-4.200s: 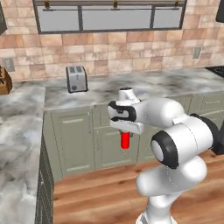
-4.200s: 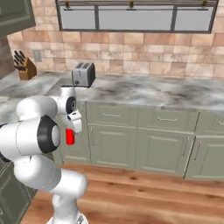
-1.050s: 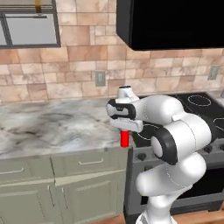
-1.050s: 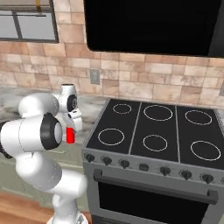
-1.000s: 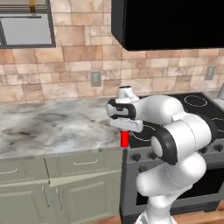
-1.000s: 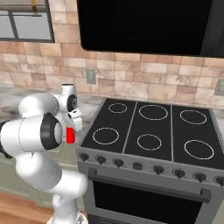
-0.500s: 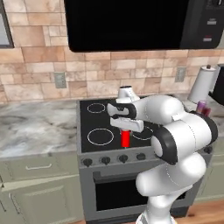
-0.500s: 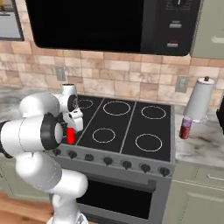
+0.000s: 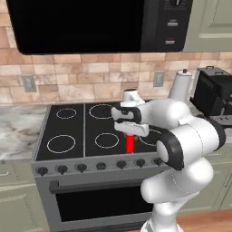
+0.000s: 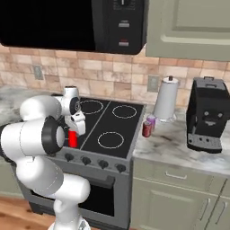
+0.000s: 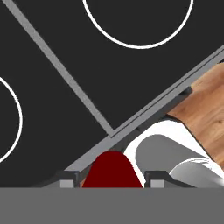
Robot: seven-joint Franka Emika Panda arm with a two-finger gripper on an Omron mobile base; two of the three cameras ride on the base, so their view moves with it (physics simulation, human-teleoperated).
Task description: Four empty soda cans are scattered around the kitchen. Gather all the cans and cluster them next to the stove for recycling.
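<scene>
White robot arm's hand [image 9: 130, 135] clamps a red metal soda can [image 9: 130, 143] (held upright) above the front of the grey steel stove's [image 9: 81, 136] black glass top.

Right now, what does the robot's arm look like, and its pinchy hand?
The arm is glossy white, built from fat rounded segments with dark rings at the joints. Its gripper is a boxy white hand with black trim and two small dark finger tips. No loose cables or markings are visible.
</scene>
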